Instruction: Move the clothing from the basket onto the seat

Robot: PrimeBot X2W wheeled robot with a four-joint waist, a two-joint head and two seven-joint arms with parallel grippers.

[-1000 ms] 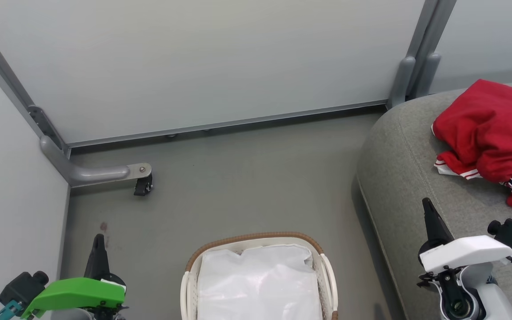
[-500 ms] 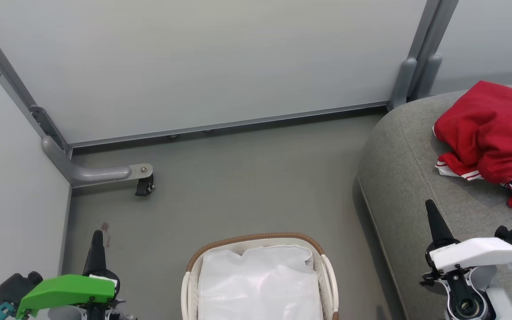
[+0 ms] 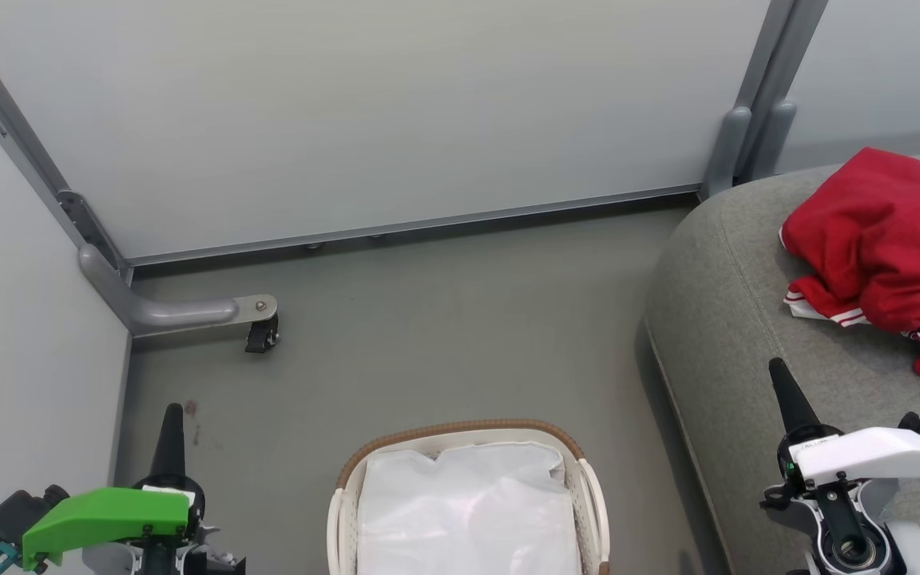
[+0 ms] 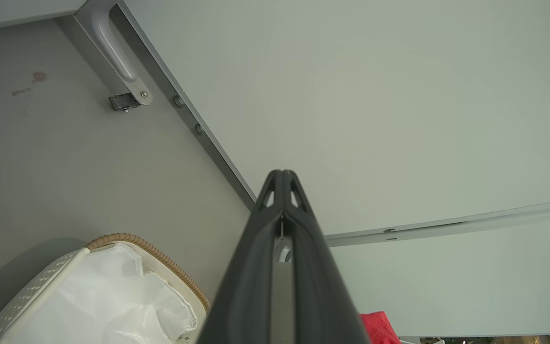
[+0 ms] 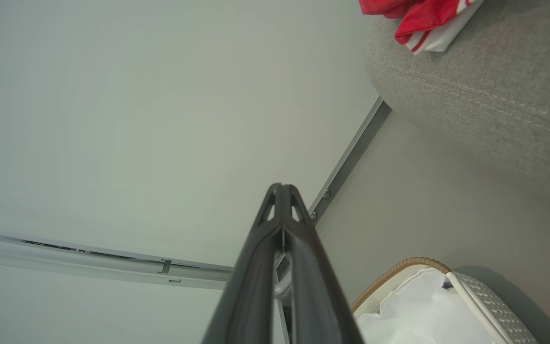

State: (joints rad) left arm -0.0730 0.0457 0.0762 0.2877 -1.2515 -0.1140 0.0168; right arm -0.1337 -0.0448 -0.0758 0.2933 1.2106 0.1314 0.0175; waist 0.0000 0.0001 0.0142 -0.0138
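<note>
red jersey [image 3: 883, 239] is on the grey seat [image 3: 731, 319], far right, crumpled in a heap and lying free, striped trim at its near edge. right gripper [image 3: 780, 374] at near right, fingers pressed flat together, empty, tip over the near part of the seat. jersey lies farther back and to the right of that tip, well apart. left gripper [image 3: 171, 415] at near left over the floor [image 3: 444, 319], also pinched closed on nothing, far from the jersey. basket [image 3: 460, 426] stands on the floor at near centre, between the two grippers and just left of the seat, white liner [image 3: 468, 511] showing inside. right wrist view: jersey trim lies close to the seat's rounded corner, stitched seam running below it. pale wall panel [image 3: 364, 112] at the far side.
</note>
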